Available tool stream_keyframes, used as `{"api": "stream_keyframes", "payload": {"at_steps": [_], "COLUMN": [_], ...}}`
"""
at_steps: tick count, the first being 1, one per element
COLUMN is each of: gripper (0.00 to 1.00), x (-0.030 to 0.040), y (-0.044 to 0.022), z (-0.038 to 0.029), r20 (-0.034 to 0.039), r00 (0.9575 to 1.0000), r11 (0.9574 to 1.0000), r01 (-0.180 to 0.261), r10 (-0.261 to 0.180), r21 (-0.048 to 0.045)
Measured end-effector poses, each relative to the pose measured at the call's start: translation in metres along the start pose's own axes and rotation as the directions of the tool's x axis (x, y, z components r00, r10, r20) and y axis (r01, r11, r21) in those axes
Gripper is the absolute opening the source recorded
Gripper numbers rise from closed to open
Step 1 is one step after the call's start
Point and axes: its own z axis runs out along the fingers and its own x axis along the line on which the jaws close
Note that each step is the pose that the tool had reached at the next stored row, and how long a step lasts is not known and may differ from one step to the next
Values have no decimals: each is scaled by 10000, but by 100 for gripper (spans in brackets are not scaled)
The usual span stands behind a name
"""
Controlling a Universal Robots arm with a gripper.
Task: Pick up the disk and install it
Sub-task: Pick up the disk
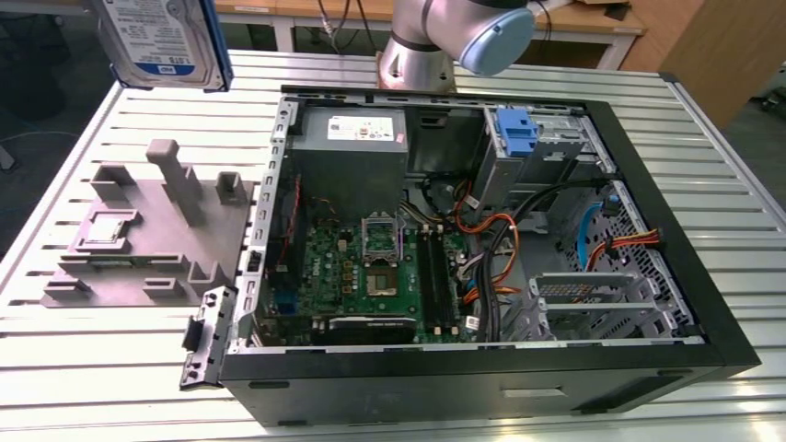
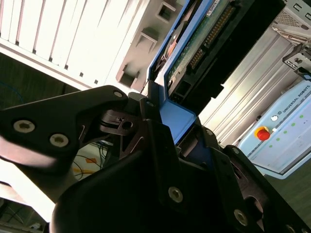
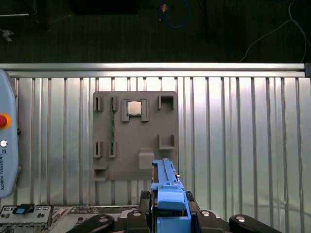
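disk (image 1: 161, 39) first, at the exterior view's far left: it hangs upright, high above the counter (image 1: 110, 354), label toward the camera and apart from everything else. in the second wrist view the pincer (image 2: 167, 114) is pinching it by one end of its blue carrier, with black fingers (image 2: 146, 114) pressed to either side of the plastic. below it on the counter sits the grey holder block (image 1: 147, 230), with a small square chip (image 3: 134, 108) seated in it in the first wrist view. further right lies the open computer case (image 1: 491, 387), and at its back corner is the metal drive bay (image 1: 553, 138) with a blue bracket (image 1: 516, 129) fixed to it.

as i read it, the step in hand is the carry across to the open metal drive cage at the case's front right. the grip is on one end only, so the long body could swing or slip; slow travel and no sudden wrist turn would suit. height matters over the case wall. the orange cables (image 1: 498, 244) near the cage look the likeliest snag, so the drive wants to arrive square to the cage.
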Motion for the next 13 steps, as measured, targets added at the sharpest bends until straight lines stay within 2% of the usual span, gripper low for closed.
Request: {"api": "stream_keyframes", "payload": {"at_steps": [13], "gripper": [37], "x": [-2], "y": [-87], "z": [-2], "r20": [0], "r00": [10000], "r11": [10000], "r01": [0], "r10": [0], "r21": [0]}}
